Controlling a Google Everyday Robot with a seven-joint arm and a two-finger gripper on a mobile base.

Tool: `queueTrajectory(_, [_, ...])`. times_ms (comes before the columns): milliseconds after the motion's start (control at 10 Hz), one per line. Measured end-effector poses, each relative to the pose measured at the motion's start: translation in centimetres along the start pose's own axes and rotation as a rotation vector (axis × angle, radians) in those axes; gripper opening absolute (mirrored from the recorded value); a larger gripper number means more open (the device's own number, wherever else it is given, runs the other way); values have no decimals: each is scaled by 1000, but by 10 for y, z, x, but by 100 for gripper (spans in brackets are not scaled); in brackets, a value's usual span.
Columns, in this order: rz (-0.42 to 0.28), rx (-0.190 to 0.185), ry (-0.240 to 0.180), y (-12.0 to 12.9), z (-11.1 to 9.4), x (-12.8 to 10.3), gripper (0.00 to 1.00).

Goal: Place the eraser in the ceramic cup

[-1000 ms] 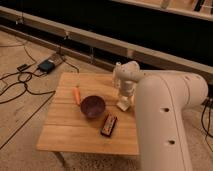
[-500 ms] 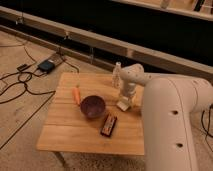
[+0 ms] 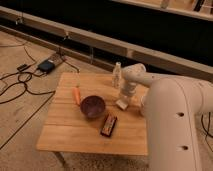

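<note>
gripper [image 3: 124, 95] over eraser [image 3: 121, 104], purple bowl [image 3: 93, 114] nearby

Single view. Looks down from high beside arm [image 3: 175, 120], fairly near, across table [image 3: 70, 131] toward dark wall [image 3: 150, 30]. Gripper [image 3: 124, 98] right of centre, low over table's far-right part.

Smooth jaws over matt wooden table [image 3: 75, 131]
</note>
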Motion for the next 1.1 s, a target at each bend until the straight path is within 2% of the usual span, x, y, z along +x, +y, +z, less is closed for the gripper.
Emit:
queueTrajectory(100, [-31,-26,-32,9,-14,-5,0])
queueTrajectory(400, [-133,-74,-110,23,-50,-7,0])
queueTrajectory(500, [-198,-97,-145,29,-69,-2,0])
queueTrajectory(700, [-303,-128,-191,35,-94,9,0])
queueTrajectory(1100, [-559,-167,-283,29,-139,44,0])
